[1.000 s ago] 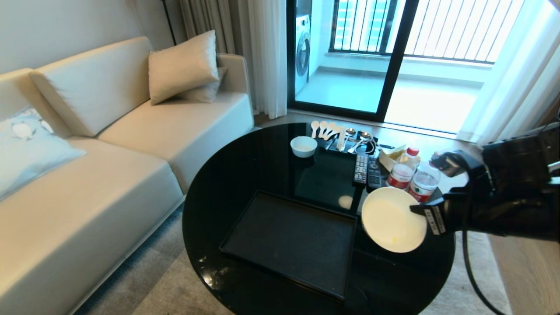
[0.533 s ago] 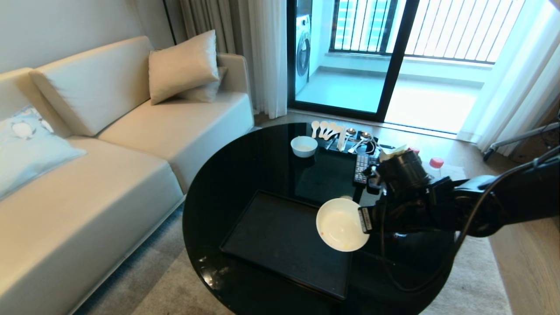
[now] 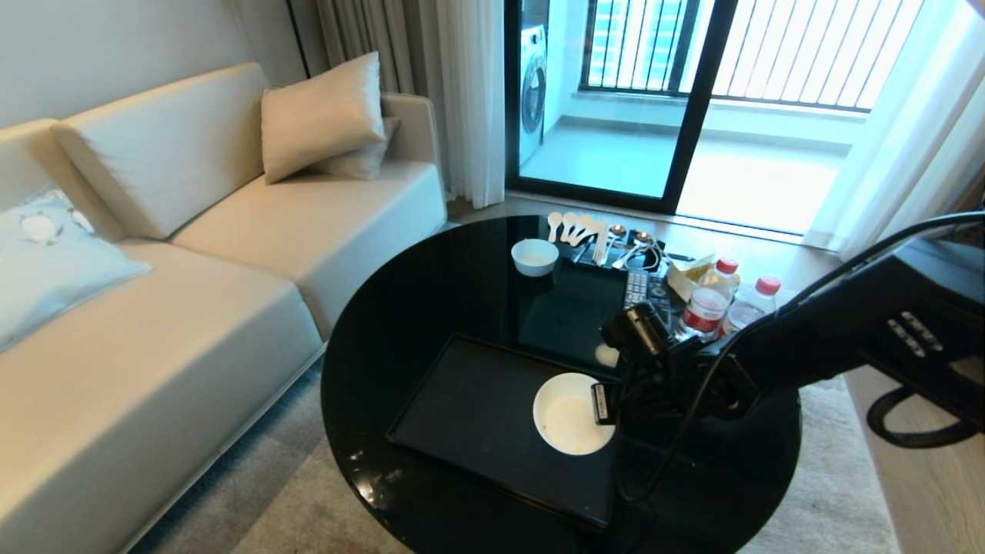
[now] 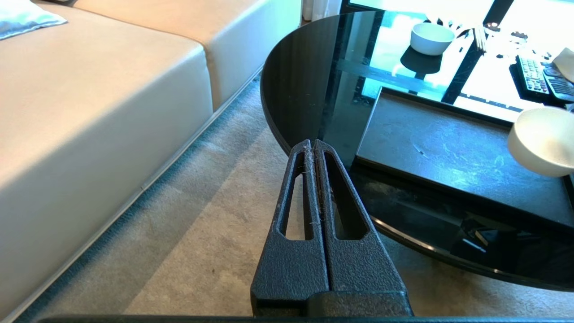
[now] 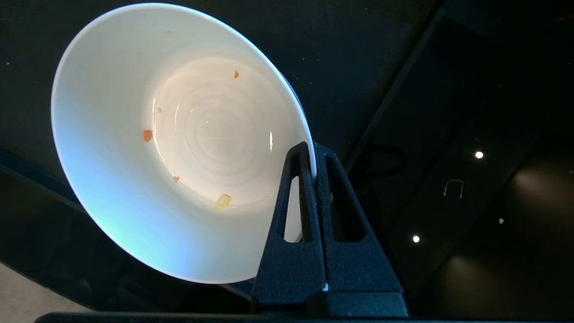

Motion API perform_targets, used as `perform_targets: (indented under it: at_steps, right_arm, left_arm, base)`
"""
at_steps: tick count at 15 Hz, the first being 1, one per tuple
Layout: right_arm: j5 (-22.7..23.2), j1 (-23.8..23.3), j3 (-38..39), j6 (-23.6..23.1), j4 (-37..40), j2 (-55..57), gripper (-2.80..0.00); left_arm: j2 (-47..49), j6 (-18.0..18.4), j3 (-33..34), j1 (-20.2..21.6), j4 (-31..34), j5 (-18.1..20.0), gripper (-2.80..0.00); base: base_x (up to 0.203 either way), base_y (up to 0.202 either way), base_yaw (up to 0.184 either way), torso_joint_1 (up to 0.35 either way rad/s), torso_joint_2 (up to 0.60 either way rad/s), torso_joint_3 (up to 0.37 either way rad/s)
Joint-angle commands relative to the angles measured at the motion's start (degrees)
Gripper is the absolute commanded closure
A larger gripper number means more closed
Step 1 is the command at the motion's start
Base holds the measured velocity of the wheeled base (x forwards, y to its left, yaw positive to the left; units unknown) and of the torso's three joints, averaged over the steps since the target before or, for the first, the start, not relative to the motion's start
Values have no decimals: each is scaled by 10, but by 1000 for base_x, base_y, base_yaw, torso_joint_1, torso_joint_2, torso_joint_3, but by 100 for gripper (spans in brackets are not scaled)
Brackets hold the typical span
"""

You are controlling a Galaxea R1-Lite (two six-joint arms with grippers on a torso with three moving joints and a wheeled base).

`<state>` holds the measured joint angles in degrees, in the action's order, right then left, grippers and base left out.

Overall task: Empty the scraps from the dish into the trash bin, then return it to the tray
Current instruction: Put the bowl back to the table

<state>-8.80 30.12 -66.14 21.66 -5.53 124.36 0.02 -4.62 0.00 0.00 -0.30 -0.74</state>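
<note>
A: Primary light source?
B: Daylight through the balcony door point(image 3: 677, 115); the outdoor area is overexposed.
A: Glare?
B: Strong reflections on the glossy tabletop point(image 4: 305, 76), blown out white in the left wrist view.
A: Dim zones?
B: Right wrist view: dark surroundings, bright bowl point(image 5: 179, 143) interior, sharp focus.

right end effector point(image 5: 314, 161): fingers pressed together on the rim of the dish point(image 5: 148, 148) | dish: white, deep-sided, tilted, its inside in full view | contents: a few tiny orange and pale scraps point(image 5: 223, 201) stuck to the bottom | beneath: matte black tray point(image 5: 358, 54), with the glossy table point(image 5: 493, 202) beside it reflecting small lights
</note>
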Motion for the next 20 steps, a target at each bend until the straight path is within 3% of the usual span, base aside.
perform_targets:
  at_steps: [1, 12, 18, 19, 20]
  right_arm:
    - [-1, -2, -18, 5, 0, 31, 0]
    - [0, -25, -100, 22, 20, 94, 0]
    - [0, -30, -106, 23, 25, 101, 0]
    - [0, -30, -106, 23, 24, 100, -280]
    - [0, -30, -106, 23, 24, 98, -280]
  left_arm:
    - [0, 0, 0, 0, 0, 0, 0]
    - [0, 0, 0, 0, 0, 0, 0]
    - [0, 0, 0, 0, 0, 0, 0]
    - [0, 0, 0, 0, 0, 0, 0]
    - [0, 0, 0, 0, 0, 0, 0]
  base:
    - [0, 0, 0, 0, 0, 0]
    - [0, 0, 0, 0, 0, 0]
    - [0, 0, 0, 0, 0, 0]
    - [0, 0, 0, 0, 0, 0]
    - [0, 0, 0, 0, 0, 0]
